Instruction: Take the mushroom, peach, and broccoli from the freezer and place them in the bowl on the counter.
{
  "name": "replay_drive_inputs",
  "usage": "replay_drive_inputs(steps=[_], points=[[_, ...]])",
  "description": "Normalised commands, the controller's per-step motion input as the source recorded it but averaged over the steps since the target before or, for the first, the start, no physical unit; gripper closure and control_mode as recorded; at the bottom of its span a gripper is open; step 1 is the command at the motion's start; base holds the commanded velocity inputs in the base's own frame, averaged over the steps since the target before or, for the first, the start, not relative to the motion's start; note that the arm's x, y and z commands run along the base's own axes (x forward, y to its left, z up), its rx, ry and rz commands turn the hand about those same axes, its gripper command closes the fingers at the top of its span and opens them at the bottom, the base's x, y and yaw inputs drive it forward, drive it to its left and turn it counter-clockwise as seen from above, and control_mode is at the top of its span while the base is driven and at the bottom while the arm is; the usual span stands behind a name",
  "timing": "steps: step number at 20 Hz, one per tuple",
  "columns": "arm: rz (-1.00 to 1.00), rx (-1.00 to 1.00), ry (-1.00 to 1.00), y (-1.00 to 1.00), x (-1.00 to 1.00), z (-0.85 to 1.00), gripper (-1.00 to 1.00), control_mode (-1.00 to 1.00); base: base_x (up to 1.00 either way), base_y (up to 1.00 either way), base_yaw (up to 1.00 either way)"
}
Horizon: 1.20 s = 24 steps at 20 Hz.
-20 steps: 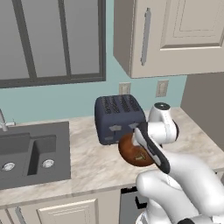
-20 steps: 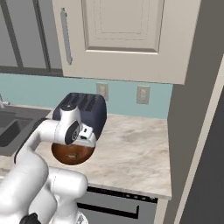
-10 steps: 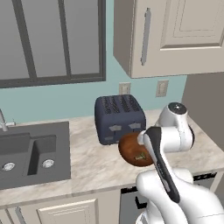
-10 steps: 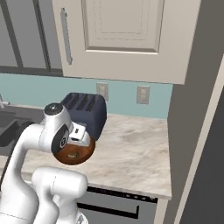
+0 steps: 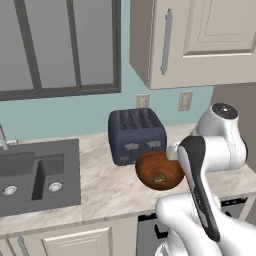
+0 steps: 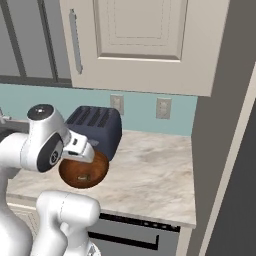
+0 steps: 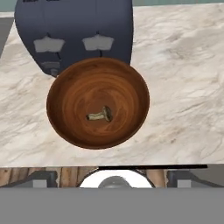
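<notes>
The reddish-brown bowl (image 7: 61, 89) stands on the beige counter (image 7: 183, 87) just in front of the toaster. The tiny mushroom (image 7: 101, 115) lies on its side at the bottom of the bowl, brown cap to the right. It also shows inside the bowl (image 5: 150, 165) as the mushroom (image 5: 161, 176) in the left base view, and in the bowl (image 6: 95, 167) as the mushroom (image 6: 84, 177) in the right one. My gripper (image 7: 113, 176) hangs open above the bowl's near rim with nothing between its fingers. The peach, the broccoli and the freezer are out of view.
A dark blue-grey toaster (image 5: 136, 135) sits right behind the bowl. A dark sink basin (image 5: 30, 172) lies at the left. Cream wall cabinets (image 6: 135, 40) hang overhead. A tall grey panel (image 6: 225, 150) bounds the counter on the right.
The arm has drawn back and up from the bowl, its elbow swinging toward the right in the left base view. The bowl and mushroom stay put.
</notes>
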Motion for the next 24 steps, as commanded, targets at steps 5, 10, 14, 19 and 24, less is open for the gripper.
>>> replay_drive_inputs(steps=[5,10,14,19,24], points=[[0.0,-0.03,0.0,0.13,-0.57,0.55,-1.0,-1.0,0.0,0.0,0.0],[0.0,-0.03,0.0,0.11,-0.49,0.47,-1.0,-1.0,0.0,0.0,0.0],[0.0,-0.03,0.0,0.08,-0.5,0.43,-1.0,-1.0,0.0,0.0,0.0],[0.0,-0.02,0.0,0.01,-0.5,0.34,-1.0,-1.0,0.0,0.0,0.0],[0.0,0.0,0.0,0.0,-0.36,0.27,-1.0,-1.0,0.0,0.0,0.0]])
